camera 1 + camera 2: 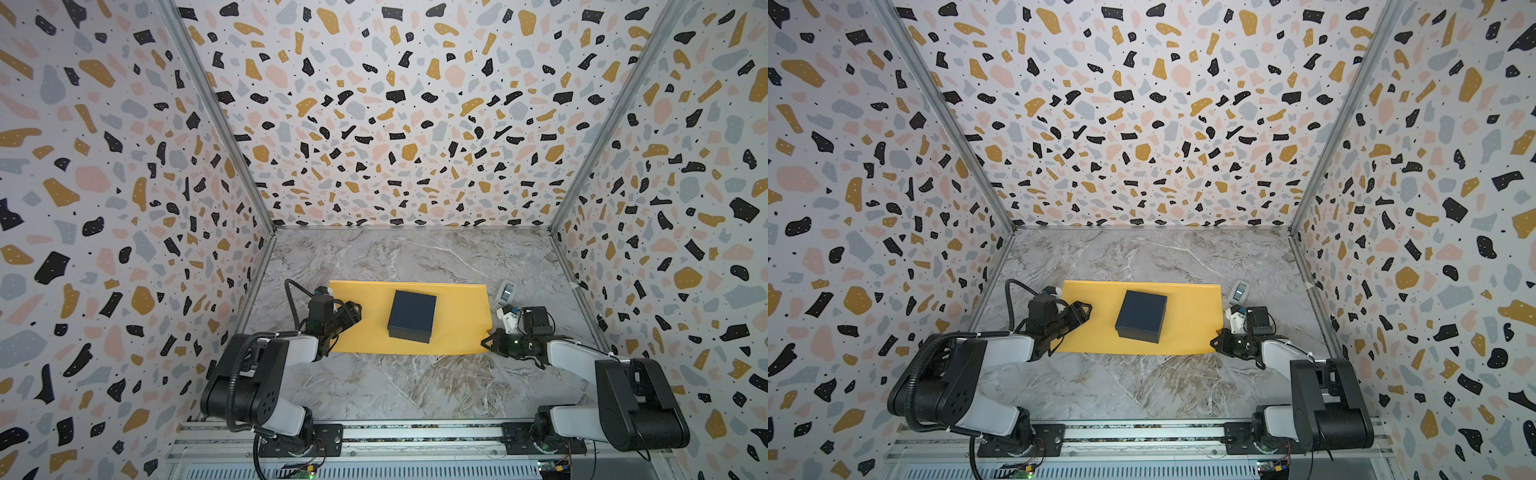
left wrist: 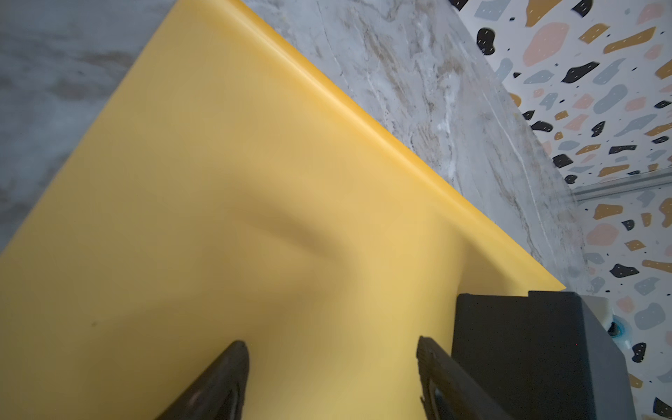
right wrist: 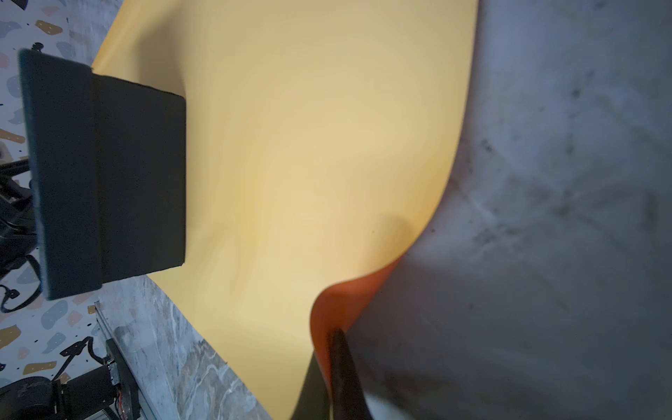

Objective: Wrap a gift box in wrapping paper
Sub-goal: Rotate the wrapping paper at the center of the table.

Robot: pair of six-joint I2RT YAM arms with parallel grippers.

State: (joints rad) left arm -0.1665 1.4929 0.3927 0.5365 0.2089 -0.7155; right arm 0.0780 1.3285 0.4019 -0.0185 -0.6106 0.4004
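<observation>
I see matte navy square cardboard box (image 1: 412,316) on smooth mustard-yellow paper sheet (image 1: 457,320) | left gripper (image 2: 332,345) spread, empty | right gripper (image 1: 487,341) pinching sheet's curled corner

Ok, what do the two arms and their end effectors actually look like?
Both arms have black joint housings and white link shells. The left arm carries a ribbed black cable hose; the right arm has a white bracket at its wrist. The left end effector and right end effector are black, with tapered fingers.
</observation>
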